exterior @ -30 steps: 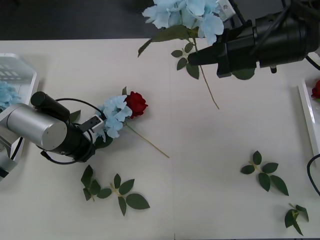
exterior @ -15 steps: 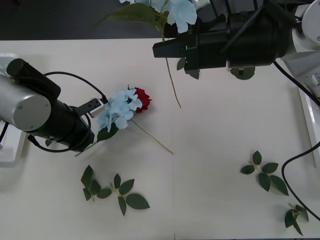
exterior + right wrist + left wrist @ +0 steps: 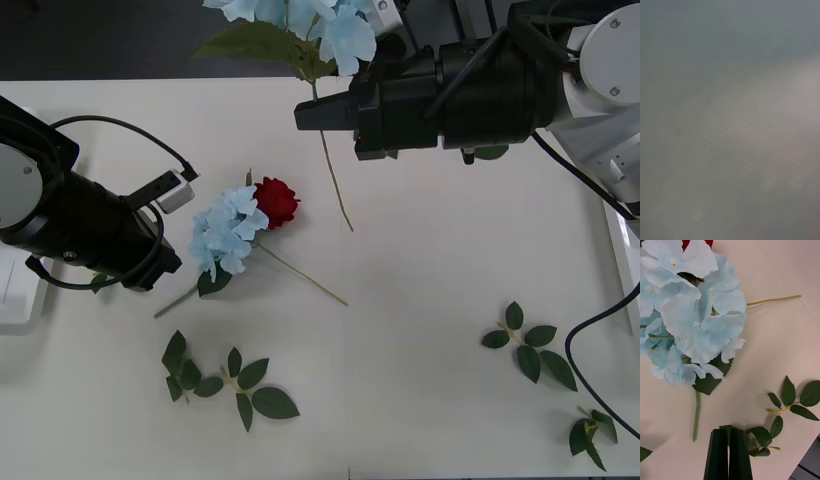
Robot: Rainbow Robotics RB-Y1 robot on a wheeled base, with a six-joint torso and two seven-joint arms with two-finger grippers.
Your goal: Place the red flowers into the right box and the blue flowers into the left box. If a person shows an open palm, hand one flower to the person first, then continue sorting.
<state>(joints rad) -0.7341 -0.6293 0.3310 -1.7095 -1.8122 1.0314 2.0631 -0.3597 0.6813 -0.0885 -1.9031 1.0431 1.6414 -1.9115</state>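
The right arm reaches across the far side of the white table (image 3: 450, 280), its forearm lying nearly level and pointing toward the robot's left. The right gripper (image 3: 305, 115) is clamped on the stem of a blue hydrangea (image 3: 300, 20), which is lifted clear of the table: the head stands above the far table edge, and the thin stem hangs down past the fingers.

The left arm stands low over the left part of the table, angled toward the centre. The left gripper (image 3: 729, 453) has its dark fingers pressed together with nothing between them, just short of the stem end of a second blue hydrangea (image 3: 228, 232) lying flat on the table. A red rose (image 3: 276, 201) lies touching that hydrangea's far side. Loose leaf sprigs (image 3: 225, 380) lie nearer the robot. The left box (image 3: 15, 305) shows behind the left arm.
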